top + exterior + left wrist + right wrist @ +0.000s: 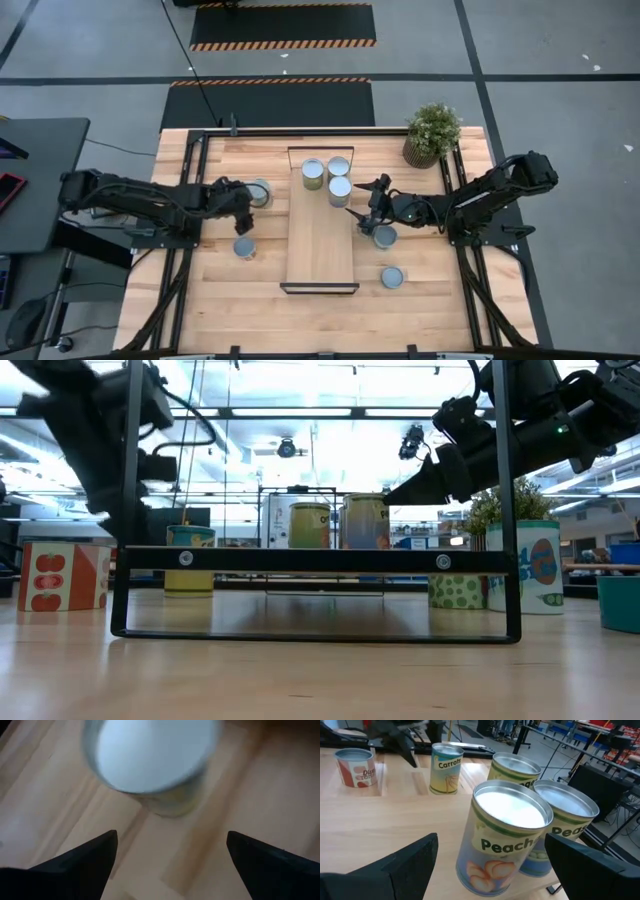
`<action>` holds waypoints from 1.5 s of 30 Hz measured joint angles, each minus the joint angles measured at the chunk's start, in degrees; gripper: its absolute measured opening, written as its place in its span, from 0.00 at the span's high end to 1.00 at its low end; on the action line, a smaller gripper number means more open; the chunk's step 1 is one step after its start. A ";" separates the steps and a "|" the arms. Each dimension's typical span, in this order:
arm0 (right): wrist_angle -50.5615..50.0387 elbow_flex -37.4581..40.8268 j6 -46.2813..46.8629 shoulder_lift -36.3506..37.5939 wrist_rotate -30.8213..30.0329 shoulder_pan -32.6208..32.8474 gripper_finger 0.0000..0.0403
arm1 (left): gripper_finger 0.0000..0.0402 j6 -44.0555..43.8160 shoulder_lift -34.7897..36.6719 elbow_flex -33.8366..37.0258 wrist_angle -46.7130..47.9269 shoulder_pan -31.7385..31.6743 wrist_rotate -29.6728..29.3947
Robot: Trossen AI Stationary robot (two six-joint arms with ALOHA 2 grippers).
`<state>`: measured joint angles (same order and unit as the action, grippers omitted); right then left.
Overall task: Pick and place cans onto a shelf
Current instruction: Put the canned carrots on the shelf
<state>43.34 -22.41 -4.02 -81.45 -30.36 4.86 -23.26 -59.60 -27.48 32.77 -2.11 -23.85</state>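
Observation:
The shelf (320, 225) lies mid-table with three cans at its far end (313, 172), (339, 166), (340, 190). My right gripper (490, 870) stands open, level, at the shelf's right side (366, 207); its fingers flank the nearest can, labelled peaches (502, 840), without touching it. My left gripper (172, 865) is open and slants down just short of a yellowish carrots can (152, 757) (261, 192), which stands on the table left of the shelf.
Loose cans stand on the table: a tomato can (245, 247) near left, three more (384, 236), (392, 277) right of the shelf. A potted plant (432, 133) is at the far right corner. The shelf's near half is bare wood.

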 joint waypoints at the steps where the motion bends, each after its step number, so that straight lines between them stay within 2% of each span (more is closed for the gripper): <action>1: -0.16 0.01 -0.01 0.00 0.01 0.01 0.07 | 0.05 -0.10 -0.13 0.99 -2.13 -0.95 0.05; 9: 0.60 0.02 -0.15 0.00 0.47 0.02 0.07 | 0.05 2.85 -0.30 7.15 -15.18 -6.72 5.03; 23: 0.99 0.02 0.42 0.00 0.65 0.63 0.07 | 0.05 7.65 -0.30 13.67 -33.96 -8.34 4.78; 27: 0.99 0.02 0.42 0.00 0.65 0.63 0.07 | 0.05 11.85 -0.30 14.51 -36.95 -8.34 5.13; 34: 0.98 0.02 0.47 0.00 1.29 0.66 0.07 | 0.05 19.01 -0.33 14.79 -40.35 -8.32 9.91; 45: 0.97 0.02 0.84 0.00 1.54 0.66 0.07 | 0.07 21.97 -0.39 14.77 -41.87 -8.32 11.79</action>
<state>44.31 -22.39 -3.18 -81.45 -28.82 5.52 -1.29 -59.99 -12.71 -9.10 -10.44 -12.06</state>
